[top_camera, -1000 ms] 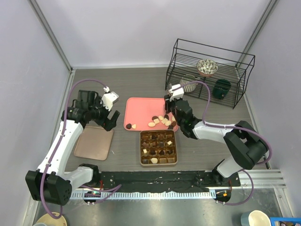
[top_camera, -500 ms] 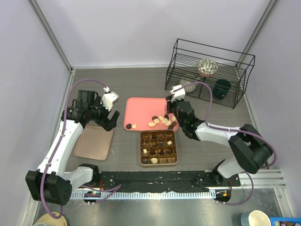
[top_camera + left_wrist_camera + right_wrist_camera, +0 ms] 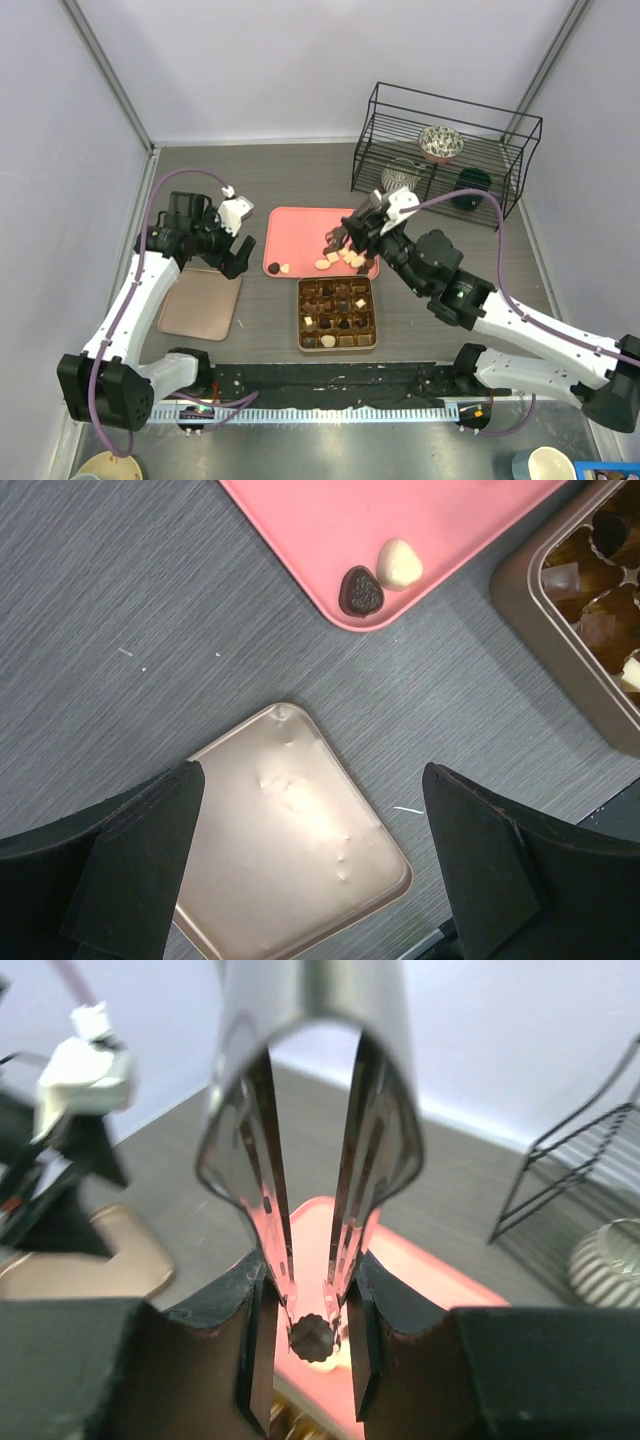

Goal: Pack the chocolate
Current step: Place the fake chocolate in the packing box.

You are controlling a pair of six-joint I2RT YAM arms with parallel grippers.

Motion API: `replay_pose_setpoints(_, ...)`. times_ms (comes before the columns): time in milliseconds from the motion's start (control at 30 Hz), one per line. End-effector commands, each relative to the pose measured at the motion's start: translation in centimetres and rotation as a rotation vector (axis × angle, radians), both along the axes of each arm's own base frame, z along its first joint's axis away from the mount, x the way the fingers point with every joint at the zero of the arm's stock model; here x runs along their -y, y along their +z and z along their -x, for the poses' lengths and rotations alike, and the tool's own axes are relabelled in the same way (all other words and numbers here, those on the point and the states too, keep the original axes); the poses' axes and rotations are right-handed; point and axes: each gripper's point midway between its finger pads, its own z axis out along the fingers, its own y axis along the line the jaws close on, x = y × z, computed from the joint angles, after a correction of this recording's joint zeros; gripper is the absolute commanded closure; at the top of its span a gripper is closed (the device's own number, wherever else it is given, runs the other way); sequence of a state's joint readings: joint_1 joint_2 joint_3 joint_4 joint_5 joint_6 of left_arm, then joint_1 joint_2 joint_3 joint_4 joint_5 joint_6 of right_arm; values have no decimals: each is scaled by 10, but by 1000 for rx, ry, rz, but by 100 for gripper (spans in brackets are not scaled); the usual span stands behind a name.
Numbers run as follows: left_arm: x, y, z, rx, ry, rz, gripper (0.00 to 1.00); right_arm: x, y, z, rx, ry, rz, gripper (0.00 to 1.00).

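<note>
Several chocolates [image 3: 345,258] lie at the pink tray's [image 3: 300,232] near right corner, and two more [image 3: 381,577] at its near left corner. The gold gridded box [image 3: 337,313] in front of the tray holds several pieces. My right gripper [image 3: 312,1290] is shut on metal tongs [image 3: 300,1110]. The tong tips pinch one dark round scalloped chocolate [image 3: 314,1338] above the tray. In the top view that gripper [image 3: 362,228] hangs over the tray's right side. My left gripper [image 3: 312,775] stands open above the gold lid [image 3: 290,850], holding nothing.
A black wire rack [image 3: 445,150] with bowls and a dark cup stands at the back right. The gold lid [image 3: 200,303] lies flat at the left, beside the box. Grey walls close in on both sides.
The right arm has swung up and back from the pile on the tray, its tongs squeezing tighter on a dark chocolate. The left arm has stayed put.
</note>
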State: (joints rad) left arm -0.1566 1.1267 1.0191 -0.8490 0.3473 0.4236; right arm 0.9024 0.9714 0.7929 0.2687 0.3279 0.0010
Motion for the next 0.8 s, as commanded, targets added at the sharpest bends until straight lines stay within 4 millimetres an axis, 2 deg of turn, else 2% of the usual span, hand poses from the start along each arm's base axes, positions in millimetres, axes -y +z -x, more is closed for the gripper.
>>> replay_pose_setpoints(0,-2,3,-9,37,24,1,4,-10,-24,45,-126,93,64,72)
replay_pose_setpoints(33,-3,1,-8,32,24,-2,4,-14,-27,57,-137,117,71,72)
replay_pose_setpoints(67,-4,0,-7,27,29,-9,4,-14,-38,66,-169,130,104,72)
replay_pose_setpoints(167,-7,-1,-5,24,29,-20,4,-14,-47,88,-212,171,119,73)
replay_pose_setpoints(233,-7,-1,-3,22,32,-20,4,-14,-48,97,-231,188,119,73)
replay_pose_setpoints(500,-5,1,3,7,35,-2,3,-21,-74,135,-354,291,157,71)
replay_pose_setpoints(600,-5,0,4,5,33,-2,3,-21,-82,142,-374,297,154,70)
replay_pose_setpoints(767,-3,1,3,5,31,4,2,-24,-85,142,-362,290,136,68)
